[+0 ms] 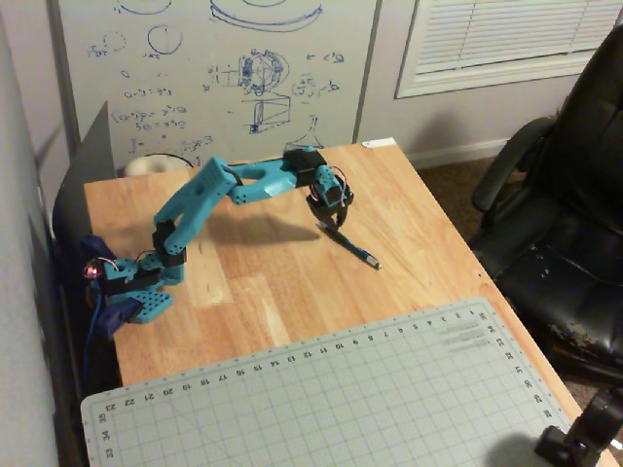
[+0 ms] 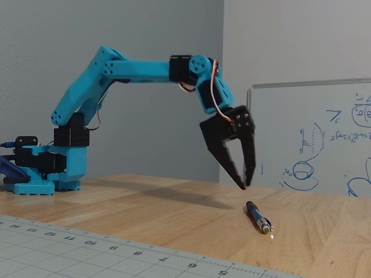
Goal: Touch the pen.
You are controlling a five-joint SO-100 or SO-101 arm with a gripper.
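The pen [image 1: 351, 247] is a thin dark stick lying flat on the wooden table [image 1: 263, 282], slanting from upper left to lower right in a fixed view. In another fixed view the pen [image 2: 257, 216] points its silvery tip toward the camera. My blue arm reaches out from its base [image 1: 141, 297]. Its black gripper [image 1: 329, 220] points down over the pen's far end. From the side, the gripper [image 2: 246, 185] hangs a little above the table and the pen, not touching either. Its fingers [image 2: 223, 152] stand slightly apart, converging at the tips, with nothing between them.
A grey cutting mat [image 1: 389, 399] covers the table's near part. A whiteboard [image 1: 214, 78] stands behind the table. A black office chair [image 1: 565, 214] stands off the table's right edge. A dark panel [image 1: 83, 185] stands at the back left corner.
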